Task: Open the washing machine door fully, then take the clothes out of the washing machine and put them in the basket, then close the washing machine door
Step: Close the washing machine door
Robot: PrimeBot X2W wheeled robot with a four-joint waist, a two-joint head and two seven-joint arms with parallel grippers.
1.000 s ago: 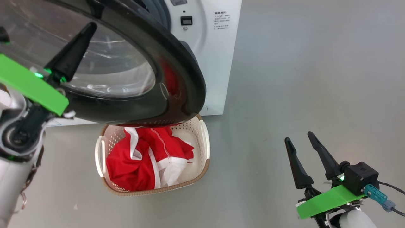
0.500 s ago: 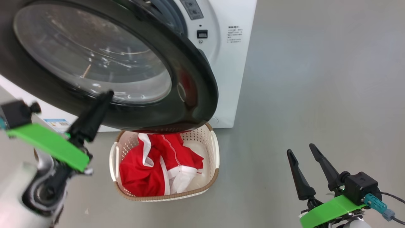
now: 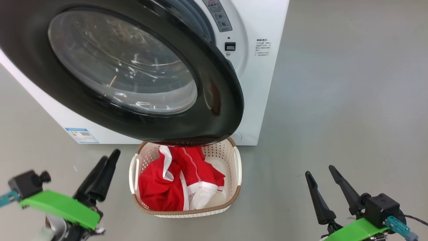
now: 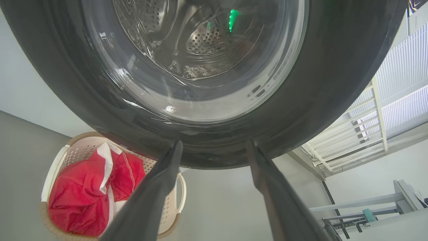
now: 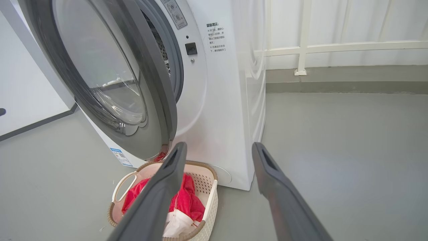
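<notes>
- A smooth grey floor [image 3: 334,100] runs across the room. In the right wrist view a white railing [image 5: 334,47] stands along the far wall behind it.
- The left pincer [image 3: 110,155] sits low at the lower left of the head view. Its arm is angled so the dark fingers point up and to the right, toward the machine's lower front. In the left wrist view the left pincer [image 4: 214,144] is spread wide with nothing between its fingers, and it is aimed at the bottom of the door rim without touching it.
- A small blue label sticker [image 3: 82,135] sits at the lower left corner of the machine's front.
- The washing machine door [image 3: 220,100] stands partly open, swung out from the front. It has a glossy black rim around a bulging clear window, and the perforated steel drum [image 4: 204,40] shows through the glass.
- The basket [image 3: 187,212] rests on the floor just in front of the machine. Its rear edge lies under the door's lower rim.
- The clothes [image 3: 160,190], red with white stripes and cuffs, lie bunched inside the basket.
- The white washing machine [image 3: 264,83] stands behind, and its grey gasket shows in the gap beside the door.
- The right pincer [image 3: 319,170] hangs at the lower right, well apart from the basket. Its fingers point upward and are spread wide with nothing between them. In its own wrist view, the right pincer [image 5: 218,145] faces the machine's front corner.
</notes>
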